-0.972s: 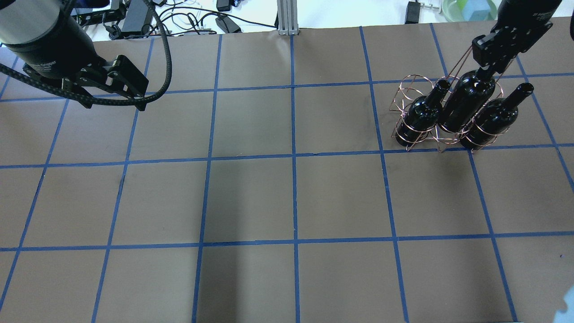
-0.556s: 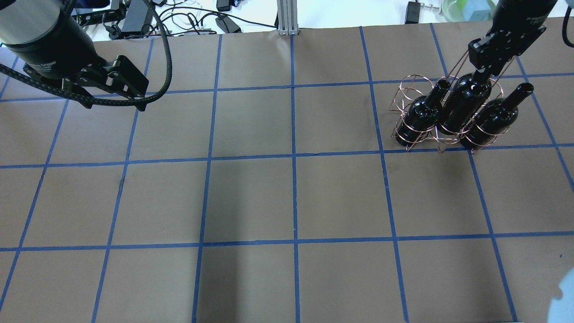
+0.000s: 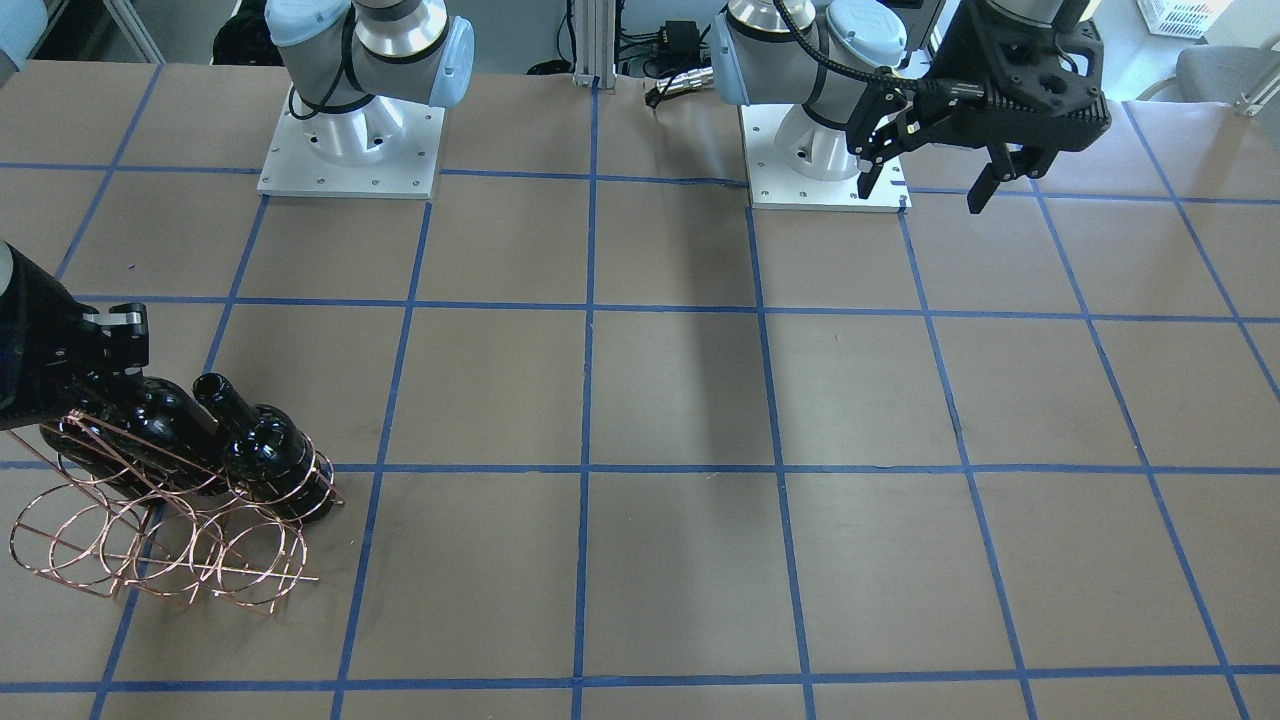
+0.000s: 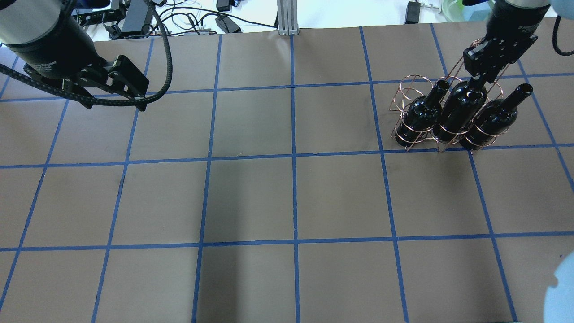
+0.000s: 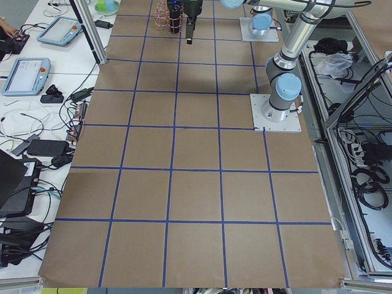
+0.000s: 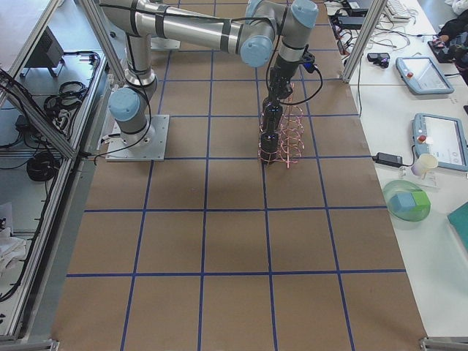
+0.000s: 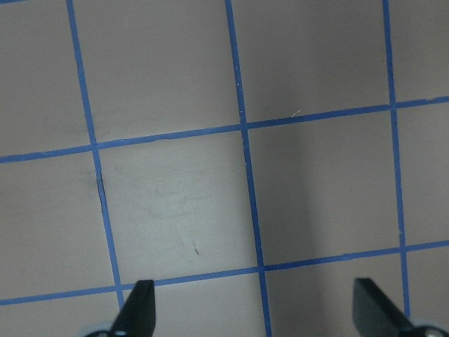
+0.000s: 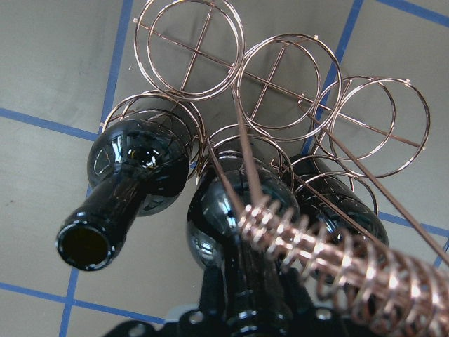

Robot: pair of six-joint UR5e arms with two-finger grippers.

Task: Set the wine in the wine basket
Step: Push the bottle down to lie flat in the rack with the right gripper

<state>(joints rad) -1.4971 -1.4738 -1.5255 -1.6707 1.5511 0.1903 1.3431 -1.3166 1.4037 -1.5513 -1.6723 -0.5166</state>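
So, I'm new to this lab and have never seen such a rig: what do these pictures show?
It's a robot with two arms bolted to a taped brown table. Four pictures come from fixed cameras above, opposite and at each end; two come from cameras on the wrists. The right gripper is shut on the neck of the middle bottle, which sits in a copper wire basket between two other bottles. The left gripper is open, empty, above bare table.

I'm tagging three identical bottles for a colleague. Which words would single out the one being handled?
Find the copper wire basket at the far right of the table in the overhead view. Three black bottles stand in it; take the middle bottle. Only its neck is clamped by the right gripper, while both neighbours' mouths stand free.
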